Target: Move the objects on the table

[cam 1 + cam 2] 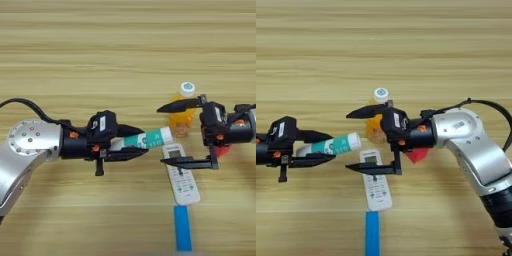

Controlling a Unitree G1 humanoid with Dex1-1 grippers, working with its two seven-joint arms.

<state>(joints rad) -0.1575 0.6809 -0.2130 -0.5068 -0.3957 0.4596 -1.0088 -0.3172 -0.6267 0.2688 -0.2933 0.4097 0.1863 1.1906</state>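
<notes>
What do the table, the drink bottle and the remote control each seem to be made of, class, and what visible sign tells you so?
The table looks like wood or a wood-look laminate, matt: horizontal plank grain. The drink bottle seems clear plastic: orange contents show through, under an opaque white cap. The remote control looks like hard white plastic, smooth, with rows of small buttons.

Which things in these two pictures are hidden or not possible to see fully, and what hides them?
- Red cube: mostly hidden in both views behind the right gripper, whose fingers stand wide open.
- Orange bottle: its right side is covered by the same gripper's upper finger and body.
- White-and-teal tube: its rear end is hidden inside the left gripper, shut on it.
- Blue bar: its near end is cut off by the bottom edge in the right eye view only.
</notes>
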